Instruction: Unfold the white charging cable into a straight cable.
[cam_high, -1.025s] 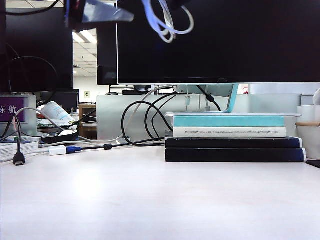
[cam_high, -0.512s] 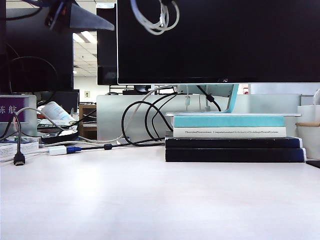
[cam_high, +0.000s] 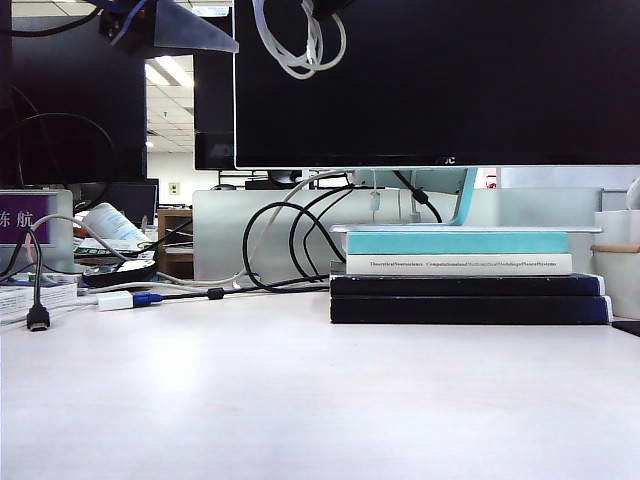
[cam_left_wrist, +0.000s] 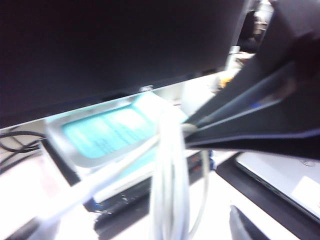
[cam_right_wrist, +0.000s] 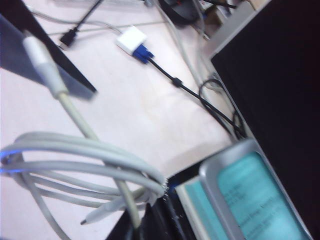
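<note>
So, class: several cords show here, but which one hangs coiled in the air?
The white charging cable, looped above the table in the shut right gripper; the black cords lie behind the table by the books.

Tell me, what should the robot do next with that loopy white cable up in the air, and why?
Probably the left gripper, open beside the bundle, should close on the cable's plug end. The white charging cable hangs coiled high above the table, held by the shut right gripper. With both grippers holding it, the loops could likely be pulled out straight.
</note>
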